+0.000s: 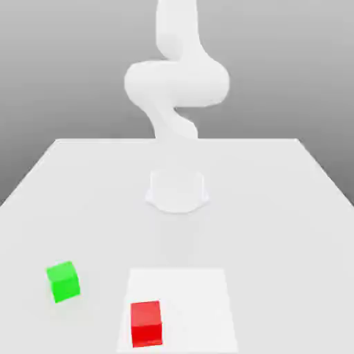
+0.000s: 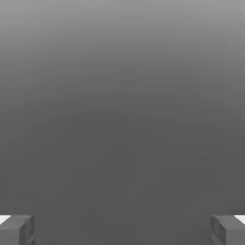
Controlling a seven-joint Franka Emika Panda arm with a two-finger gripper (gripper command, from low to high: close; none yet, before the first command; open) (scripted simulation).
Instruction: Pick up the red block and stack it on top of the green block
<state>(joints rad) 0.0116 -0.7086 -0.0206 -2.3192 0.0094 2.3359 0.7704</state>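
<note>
The red block (image 1: 146,323) lies on a brighter white patch at the front of the table, near its lower edge in the exterior view. The green block (image 1: 63,281) rests on the table to the exterior view's left of the red one, a little farther back and apart from it. In the hand view my gripper (image 2: 122,229) stands open, its two grey fingertips (image 2: 19,229) far apart with nothing between them, facing a plain grey background. The white arm (image 1: 176,83) rises from its base at the table's middle.
The round white arm base (image 1: 177,191) stands mid-table. A brighter white rectangle (image 1: 193,297) marks the front centre of the white table (image 1: 276,207). The table's far edge runs behind the base.
</note>
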